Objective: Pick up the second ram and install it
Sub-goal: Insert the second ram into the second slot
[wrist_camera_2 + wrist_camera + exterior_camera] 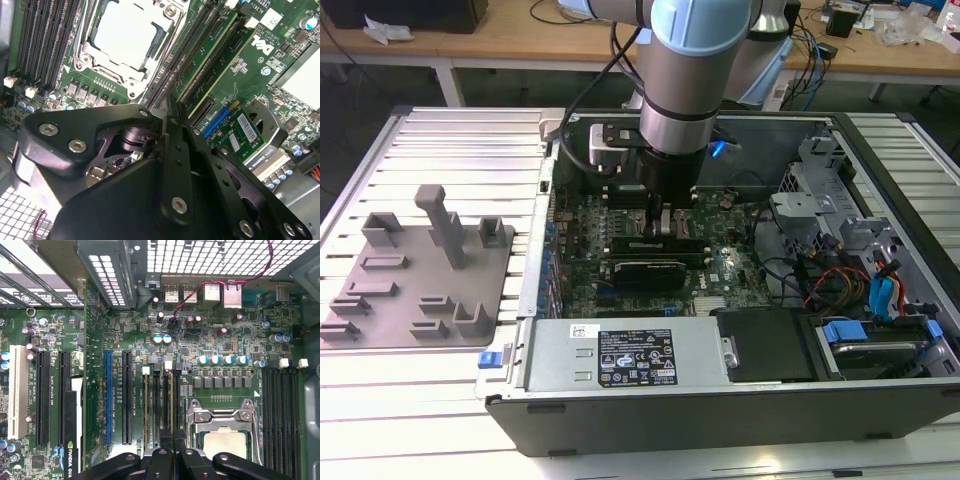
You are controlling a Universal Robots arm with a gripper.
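Observation:
My gripper (665, 222) is down inside the open computer case, over the memory slots beside the processor. In both wrist views its black fingers (166, 117) (170, 452) stand pressed almost together on a thin board edge. That edge is the second ram (171, 405), a long narrow stick standing upright in its slot and running under the fingertips. Another stick (148, 410) sits two slots away. In the exterior view the sticks read as a dark bar (655, 243) just below the gripper.
The silver processor (225, 442) (125, 35) lies next to the slots, with more dark slots beyond it. A graphics card (645, 272) and the power supply (620, 355) sit nearer the case front. Cables (840, 280) fill the exterior view's right. A grey fixture plate (420, 270) lies outside.

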